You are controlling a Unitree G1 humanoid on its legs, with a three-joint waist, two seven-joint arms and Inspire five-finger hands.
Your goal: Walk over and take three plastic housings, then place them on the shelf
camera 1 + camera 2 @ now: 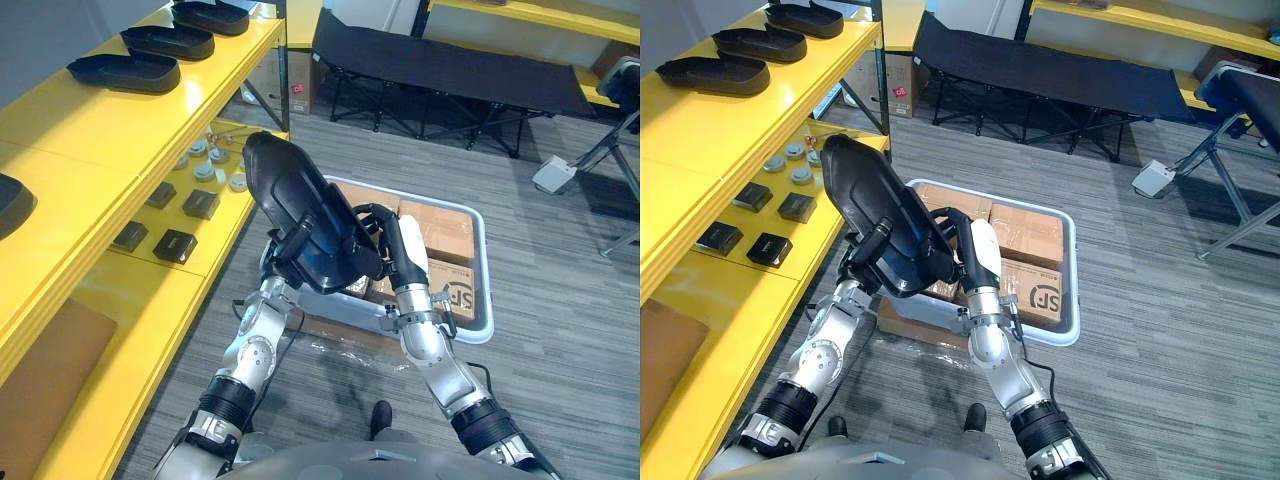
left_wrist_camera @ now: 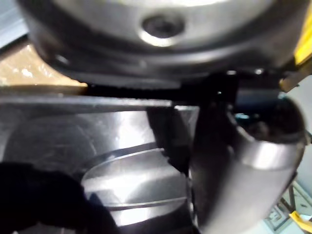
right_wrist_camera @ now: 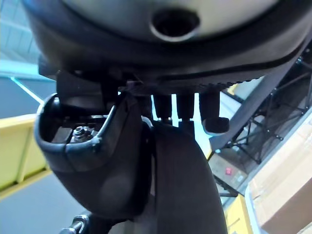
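Left eye view: plastic housing held tilted beside the yellow shelf, left robot hand and right robot hand both curled on its lower end; looks light, stiff, slick, so grip the rim, not faces.
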